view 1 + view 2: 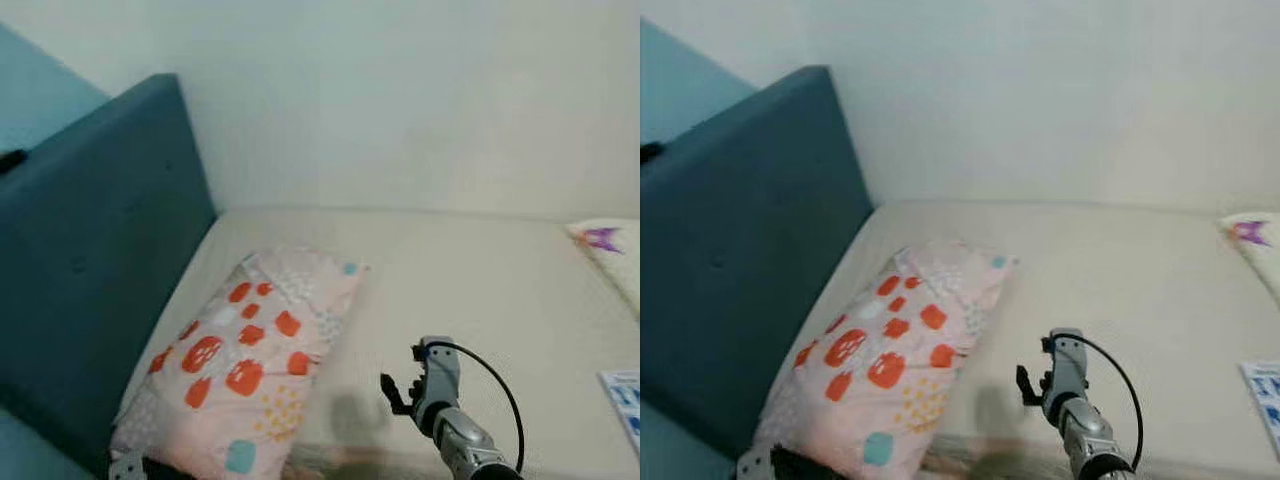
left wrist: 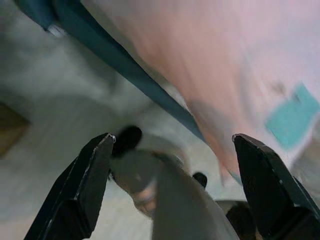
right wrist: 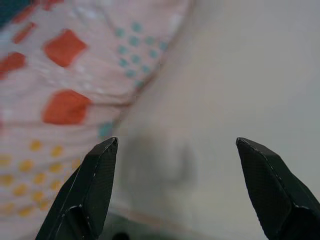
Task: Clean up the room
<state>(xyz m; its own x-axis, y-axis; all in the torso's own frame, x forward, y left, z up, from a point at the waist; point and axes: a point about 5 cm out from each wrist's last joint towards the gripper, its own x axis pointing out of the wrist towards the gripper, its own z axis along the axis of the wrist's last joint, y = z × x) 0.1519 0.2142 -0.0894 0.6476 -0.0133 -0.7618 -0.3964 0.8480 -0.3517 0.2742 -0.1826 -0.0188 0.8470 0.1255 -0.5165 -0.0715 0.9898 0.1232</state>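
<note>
Lying on a cream-sheeted bed [image 1: 480,290], a pale pink rectangular pillow printed with orange-red blotches, yellow dots and teal squares [image 1: 245,360] rests with one long side close to the dark teal upholstered headboard [image 1: 90,280]. In the left eye view the right gripper [image 1: 398,392], on its silver arm with a looping black cable, hovers over the bed just beside the pillow, on the side away from the headboard. A white cushion with a purple butterfly mark [image 1: 605,245] sits well apart from the pillow at the far edge of the bed, and a white sheet with blue print [image 1: 625,395] lies near that same edge. A plain white wall stands behind the bed.

The left wrist view is blurred: the left gripper [image 2: 177,185] has its black fingers spread wide with nothing between them, the pillow's pink fabric and a teal edge beyond.

The right wrist view shows the right gripper's fingers [image 3: 95,190] set wide apart and holding nothing, the pillow off to one side and bare sheet ahead.
</note>
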